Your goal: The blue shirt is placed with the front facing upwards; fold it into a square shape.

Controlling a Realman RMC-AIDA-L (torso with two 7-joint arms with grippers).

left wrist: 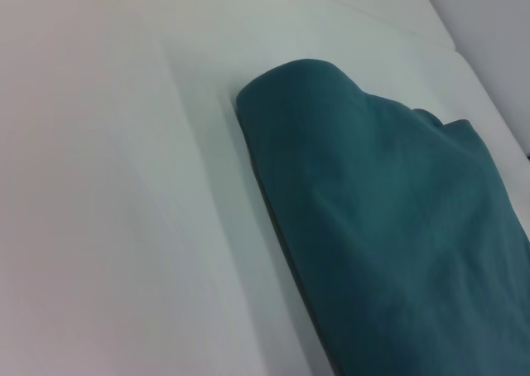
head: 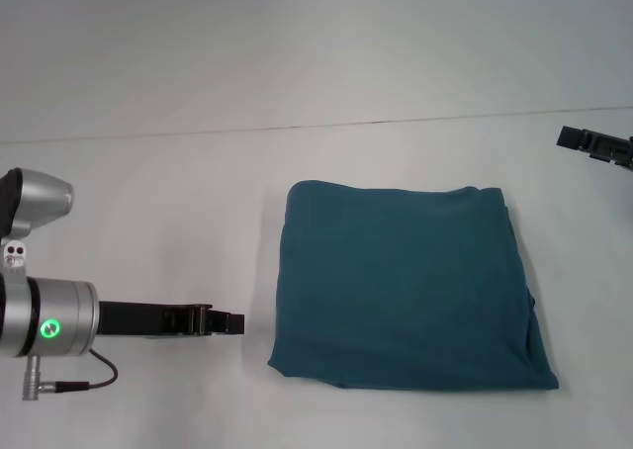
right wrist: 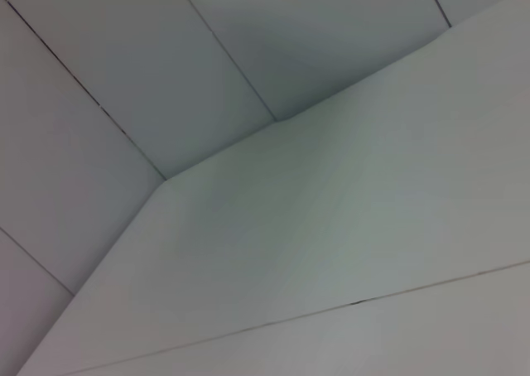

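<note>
From the head view, the blue shirt (head: 407, 289) is seen lying flat on the white bench (head: 148, 202), a little to the right of the middle and toward the near edge. It is folded into a rough square, plain side up, with no lettering on show. The top edge runs fairly straight, the left corners are rounded, and along the right side a few layered folds peek out near the lower corner. The left claw (head: 226, 321) is held low over the bench just beside the shirt's left edge, level with its lower part, and apart from the cloth. Its dark fingers look drawn together with nothing between them, though from this angle that is only probably so. Behind it the silver wrist (head: 49, 320) is seen with a green ring lit and a thin black cable (head: 84, 378) hanging beneath. The right claw (head: 596, 143) is caught at the far right edge, well apart from the shirt and beyond its upper right corner; whether it is open or closed cannot be told.

In the left wrist view, the shirt (left wrist: 389, 227) fills much of the frame, its folded edge rounded and thick, resting on the bench (left wrist: 108, 194). Soft creases are seen across the top layer. None of the claw is shown here.

In the right wrist view, only pale bench surface (right wrist: 348, 227) and grey wall panels (right wrist: 124, 78) are shown.
</note>
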